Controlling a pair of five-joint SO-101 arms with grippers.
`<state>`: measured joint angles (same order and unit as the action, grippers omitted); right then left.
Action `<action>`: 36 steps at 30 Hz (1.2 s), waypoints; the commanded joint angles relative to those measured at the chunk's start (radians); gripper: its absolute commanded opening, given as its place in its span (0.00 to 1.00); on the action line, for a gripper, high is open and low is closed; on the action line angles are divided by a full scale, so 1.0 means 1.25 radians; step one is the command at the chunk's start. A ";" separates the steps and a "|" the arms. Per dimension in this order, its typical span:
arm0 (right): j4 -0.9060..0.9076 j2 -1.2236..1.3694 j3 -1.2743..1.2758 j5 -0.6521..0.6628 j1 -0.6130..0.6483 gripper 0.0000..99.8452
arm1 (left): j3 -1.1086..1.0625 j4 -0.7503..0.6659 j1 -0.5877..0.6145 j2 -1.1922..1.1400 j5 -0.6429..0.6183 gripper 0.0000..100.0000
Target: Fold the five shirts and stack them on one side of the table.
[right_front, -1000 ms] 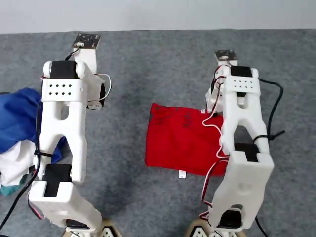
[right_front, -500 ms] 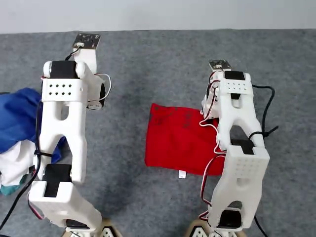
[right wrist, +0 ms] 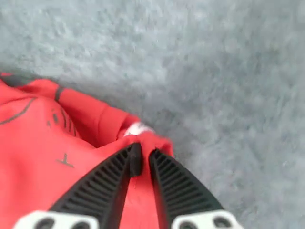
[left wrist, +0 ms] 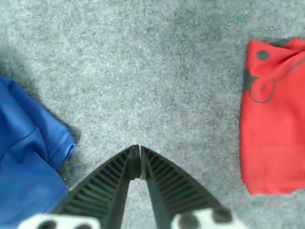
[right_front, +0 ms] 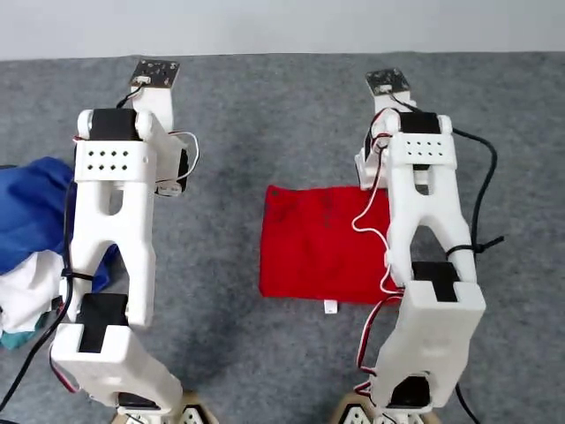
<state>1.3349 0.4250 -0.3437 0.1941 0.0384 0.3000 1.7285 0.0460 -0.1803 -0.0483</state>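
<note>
A red shirt (right_front: pixel 318 247) lies folded flat on the grey table between the two arms. In the right wrist view my right gripper (right wrist: pixel 141 156) is shut on a bunched corner of the red shirt (right wrist: pixel 57 157), at its far right edge beside a small white patch. My left gripper (left wrist: pixel 140 160) is shut with nothing in it, hovering over bare carpet between a blue shirt (left wrist: pixel 24 167) and the red shirt (left wrist: pixel 271 129). From above, the right arm (right_front: pixel 424 194) covers the shirt's right edge.
A loose pile of shirts sits at the table's left edge: blue (right_front: pixel 31 212) on top, white (right_front: pixel 26 291) below, a bit of teal under that. The left arm (right_front: pixel 110 221) stands next to it. Grey carpet (right_front: pixel 265 106) covers the table.
The right arm has moved toward the far side and shut its gripper on the shirt's corner, and the red shirt now lies squarer. The left arm has not moved.
</note>
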 commanded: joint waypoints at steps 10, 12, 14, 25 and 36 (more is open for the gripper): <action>-0.090 0.062 -0.044 0.054 -0.029 0.01 | 0.002 0.020 -0.004 0.036 0.006 0.01; -0.079 0.056 -0.045 0.054 -0.025 0.02 | 0.002 0.020 -0.004 0.036 0.006 0.01; -0.041 0.031 -0.059 0.049 -0.023 0.07 | 0.002 0.020 -0.004 0.036 0.006 0.01; 0.209 -0.145 -0.091 -0.017 -0.020 0.16 | 0.002 0.021 -0.002 0.044 0.006 0.01; 0.177 -0.090 -0.081 -0.012 0.063 0.01 | -0.057 0.021 0.053 0.135 0.006 0.01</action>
<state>1.6678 0.2977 -0.4127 0.1834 0.0767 0.2539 1.7285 0.0829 -0.0959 -0.0483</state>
